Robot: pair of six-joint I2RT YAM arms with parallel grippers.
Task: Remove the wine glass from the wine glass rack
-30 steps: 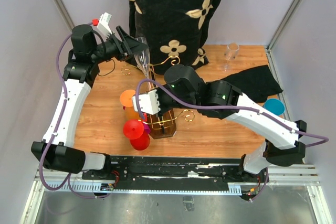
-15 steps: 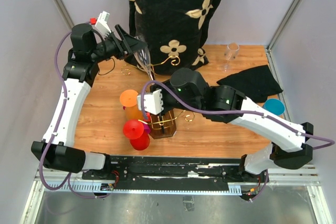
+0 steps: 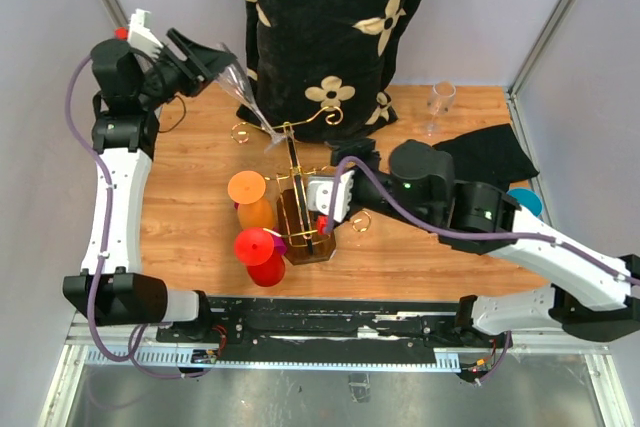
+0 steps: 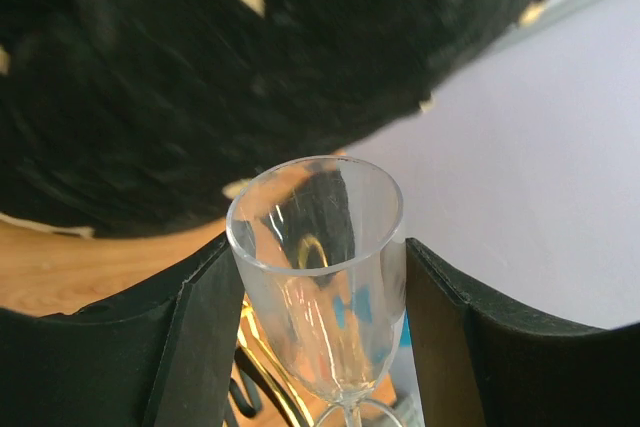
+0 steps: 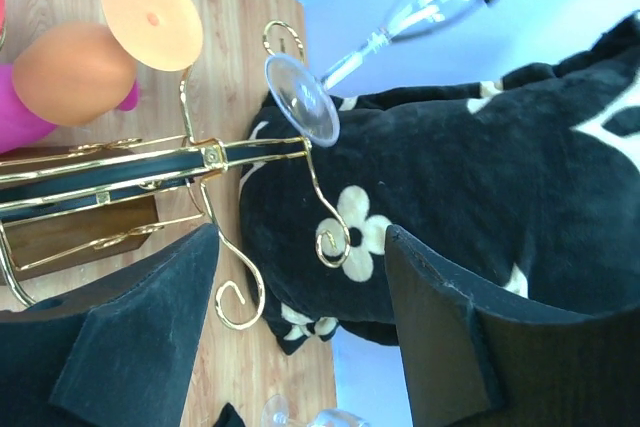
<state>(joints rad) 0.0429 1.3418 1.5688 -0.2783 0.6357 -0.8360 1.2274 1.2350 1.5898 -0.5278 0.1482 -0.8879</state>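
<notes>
**Clear glass raised at the far left, its foot not plainly free of the rack**

The wine glass rack (image 3: 300, 222) stands mid-table with nothing holding it. The right gripper (image 5: 300, 237) hangs just right of it, fingers spread and empty. A snag could therefore drag or tip the whole stand into the orange glass (image 3: 248, 190) and red glass (image 3: 258, 250) close by its left side. The left gripper (image 4: 320, 247) pinches the wine glass (image 3: 245, 97) by its bowl, up at the far left and steeply tilted. Those smooth curved walls may slip from the pads if the pull meets resistance. The main worry is the foot (image 5: 300, 102), which lies right at the tip of one of the rack's gold scrolls; I cannot tell whether it is clear.
</notes>
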